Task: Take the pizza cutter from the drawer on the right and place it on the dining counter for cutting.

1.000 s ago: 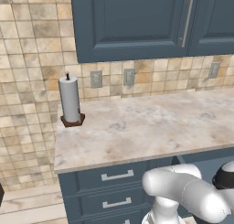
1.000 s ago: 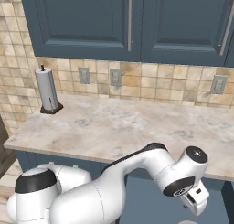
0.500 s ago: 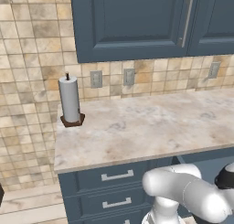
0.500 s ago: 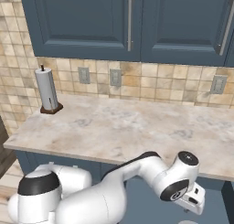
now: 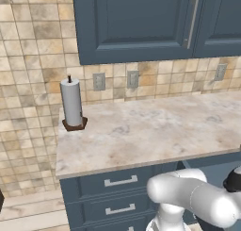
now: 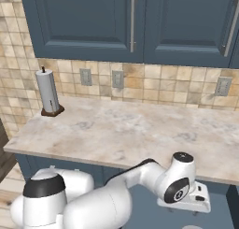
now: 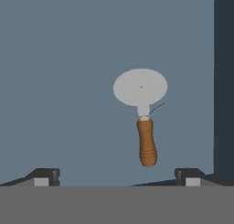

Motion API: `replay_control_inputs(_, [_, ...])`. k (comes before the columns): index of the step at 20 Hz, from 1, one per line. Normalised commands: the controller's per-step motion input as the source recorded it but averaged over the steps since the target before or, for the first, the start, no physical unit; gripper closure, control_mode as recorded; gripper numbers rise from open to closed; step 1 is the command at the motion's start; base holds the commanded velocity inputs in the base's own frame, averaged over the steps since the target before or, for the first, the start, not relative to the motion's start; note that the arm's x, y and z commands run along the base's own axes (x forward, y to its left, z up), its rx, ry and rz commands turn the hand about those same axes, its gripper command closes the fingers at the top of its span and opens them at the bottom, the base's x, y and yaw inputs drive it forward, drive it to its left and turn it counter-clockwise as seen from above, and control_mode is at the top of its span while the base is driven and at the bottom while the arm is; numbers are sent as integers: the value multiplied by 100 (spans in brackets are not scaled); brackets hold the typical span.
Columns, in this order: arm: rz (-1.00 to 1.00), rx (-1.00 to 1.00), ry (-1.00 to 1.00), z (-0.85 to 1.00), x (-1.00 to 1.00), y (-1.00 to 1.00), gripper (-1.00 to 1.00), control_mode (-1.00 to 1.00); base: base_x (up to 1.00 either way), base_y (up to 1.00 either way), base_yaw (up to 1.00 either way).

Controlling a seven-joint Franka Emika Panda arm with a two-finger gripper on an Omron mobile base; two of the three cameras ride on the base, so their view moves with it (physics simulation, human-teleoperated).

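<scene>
Brown-handled pizza cutter [image 7: 142, 122] lies flat on the drawer [image 7: 82, 72] floor — the gripper [image 7: 116, 176] hangs above it, fingers spread wide apart, likely lined up to grasp the handle.

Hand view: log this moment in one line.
gripper: open, empty | pizza cutter: lying flat in drawer, ungrasped, below fingertips | stage: reaching

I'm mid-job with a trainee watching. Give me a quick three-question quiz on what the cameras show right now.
1. True or false: the open two-finger gripper already clamps the brown-handled pizza cutter with round grey blade.
2. The cutter lies on: A) the marbled worktop, B) the grey-blue drawer floor, C) a plate.
3. What white upright thing stands at the worktop's left end?

Key: 1 false; 2 B; 3 the paper towel roll.
</scene>
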Motion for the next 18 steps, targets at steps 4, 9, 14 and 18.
replay_control_inputs(4, [14,-6,0,-24,-3,-50,-100,-100,0,0,0])
replay_control_inputs(9, [0,0,1,-7,0,-31,-100,-100,0,0,0])
replay_control_inputs(14, [0,1,0,-2,0,-25,-100,-100,0,0,0])
replay_control_inputs(18, [0,2,0,-4,1,-25,-100,-100,0,0,0])
